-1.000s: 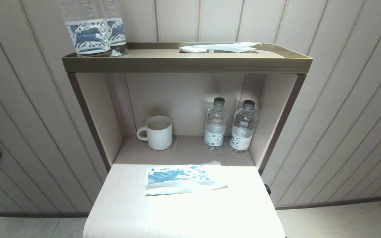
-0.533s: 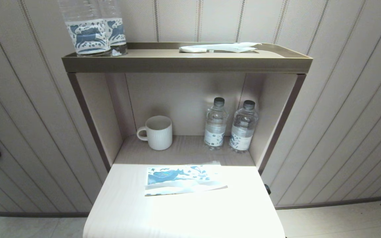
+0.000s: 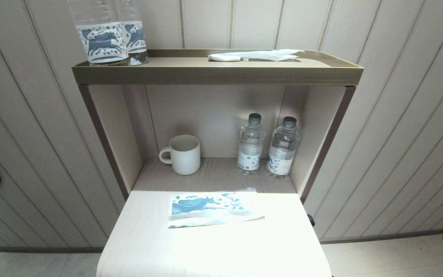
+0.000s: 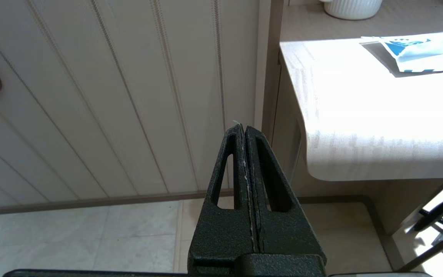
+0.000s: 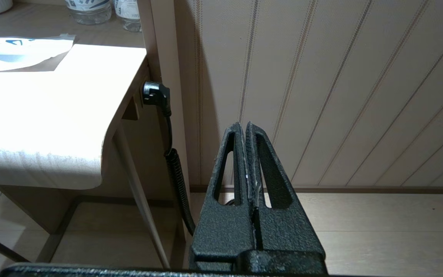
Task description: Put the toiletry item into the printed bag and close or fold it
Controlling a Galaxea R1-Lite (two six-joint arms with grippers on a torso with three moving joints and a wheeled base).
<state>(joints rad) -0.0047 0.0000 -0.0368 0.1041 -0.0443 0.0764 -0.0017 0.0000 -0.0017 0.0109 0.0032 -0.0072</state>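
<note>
The printed bag (image 3: pixel 214 209) lies flat on the white table top (image 3: pixel 214 250), horse print up, its near edge folded over; it also shows as the bag (image 4: pixel 417 54) and the bag (image 5: pixel 17 52) in the wrist views. On the top shelf a long thin pale item that looks like the toothbrush (image 3: pixel 273 54) lies beside a flat white packet (image 3: pixel 224 57). My left gripper (image 4: pixel 243 127) hangs shut and empty below and left of the table. My right gripper (image 5: pixel 243 124) hangs shut and empty below and right of it. Neither shows in the head view.
A ribbed white mug (image 3: pixel 183 154) and two small water bottles (image 3: pixel 250 144) stand in the niche behind the bag. Two horse-label bottles (image 3: pixel 104 36) stand on the top shelf's left end. A black plug and cable (image 5: pixel 156 94) hang at the table's right side.
</note>
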